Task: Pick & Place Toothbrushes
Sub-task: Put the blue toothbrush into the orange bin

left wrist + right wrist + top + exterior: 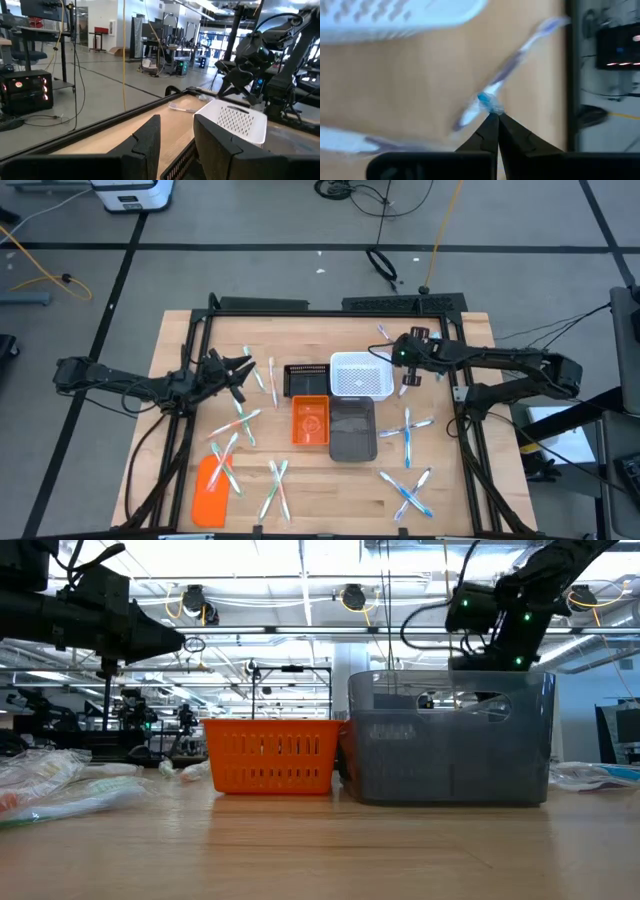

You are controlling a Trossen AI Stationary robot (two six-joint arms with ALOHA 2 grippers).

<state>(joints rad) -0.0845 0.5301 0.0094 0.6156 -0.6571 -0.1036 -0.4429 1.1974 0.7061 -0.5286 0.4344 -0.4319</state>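
Thin white toothbrushes with blue, green or pink accents lie in loose pairs on the wooden table point(300, 490): near left point(240, 425), near middle point(276, 486), right point(408, 430) and near right point(410, 495). My right gripper point(491, 114) stands just right of the white bin point(360, 376), shut on one toothbrush point(510, 65) with a blue accent. Another toothbrush point(350, 142) lies on the wood beneath it. My left gripper point(232, 370) waits open at the table's left, level, with nothing between its fingers point(150, 137). My right gripper pinches the toothbrush at one end, at the blue accent, between its two fingertips only. The fingers slant down from the table's right side and meet on that end. Only a small blue end shows at the fingertips, a little above the wood.
Black bin point(307, 380), white bin, orange bin point(310, 420) and grey bin point(352, 428) cluster at the table's middle. A flat orange lid point(210, 490) lies near left. A black frame point(330, 305) borders the table. Bare wood lies along the near edge.
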